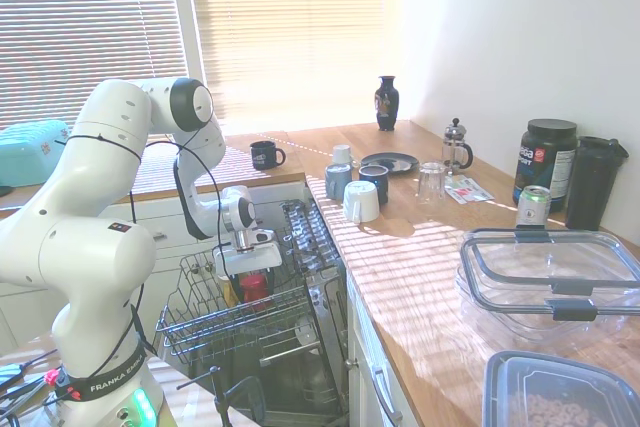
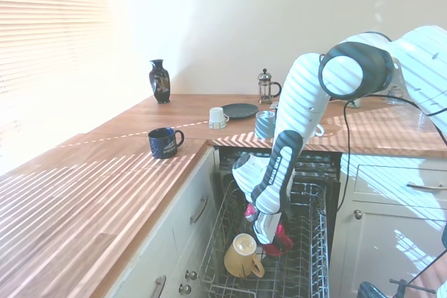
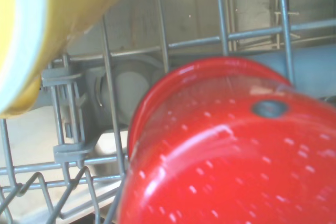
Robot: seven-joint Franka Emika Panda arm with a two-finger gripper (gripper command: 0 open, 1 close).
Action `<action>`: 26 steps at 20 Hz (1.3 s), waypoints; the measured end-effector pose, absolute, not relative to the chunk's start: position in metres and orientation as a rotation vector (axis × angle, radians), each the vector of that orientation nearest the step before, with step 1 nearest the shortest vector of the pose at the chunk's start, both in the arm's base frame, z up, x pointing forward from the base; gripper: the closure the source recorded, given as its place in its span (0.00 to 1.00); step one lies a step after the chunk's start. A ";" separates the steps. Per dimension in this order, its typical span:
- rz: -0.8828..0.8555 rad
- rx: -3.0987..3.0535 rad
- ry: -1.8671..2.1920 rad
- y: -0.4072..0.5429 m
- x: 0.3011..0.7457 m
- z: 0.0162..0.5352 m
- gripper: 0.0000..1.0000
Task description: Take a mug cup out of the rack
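None of the lifting looks done yet, as far as I can judge: the rack (image 2: 311, 256), the big grey wire basket pulled out of the open dishwasher (image 1: 310, 237) below the wooden counter (image 2: 105, 186), has the red mug (image 2: 279, 236) down among its tines. What remains, by my reading, is to raise the mug clear of the rack and carry it out. The white arm (image 2: 293, 137) reaches down into the rack from above, and the gripper (image 2: 271, 236) sits right at the mug, low inside the basket. A yellow cup (image 2: 243, 256) lies in the rack just beside the red mug, on the side nearer the rack's front edge. In the wrist view the red mug (image 3: 231, 150) fills most of the picture, with rack wires behind it and the yellow cup (image 3: 47, 30) close by, so the gripper is very near it. Whether the fingers are spread or clamped on the mug I cannot tell: both outside views hide them behind the gripper body and the mug itself. The mug appears to rest in the rack rather than hang free, though that too is a judgement.
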State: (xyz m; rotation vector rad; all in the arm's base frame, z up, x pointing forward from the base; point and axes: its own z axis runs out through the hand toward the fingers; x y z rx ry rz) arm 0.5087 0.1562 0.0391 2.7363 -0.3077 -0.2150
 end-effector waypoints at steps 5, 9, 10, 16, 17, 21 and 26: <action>-0.197 2.740 -0.340 0.152 0.507 0.039 1.00; -0.187 2.750 -0.367 0.147 0.499 0.043 1.00; -0.182 2.755 -0.382 0.148 0.495 0.046 1.00; -0.139 2.788 -0.444 0.147 0.483 0.065 1.00; -0.136 2.792 -0.449 0.147 0.482 0.066 1.00; -0.130 2.798 -0.448 0.149 0.478 0.067 1.00; -0.126 2.794 -0.452 0.157 0.475 0.065 1.00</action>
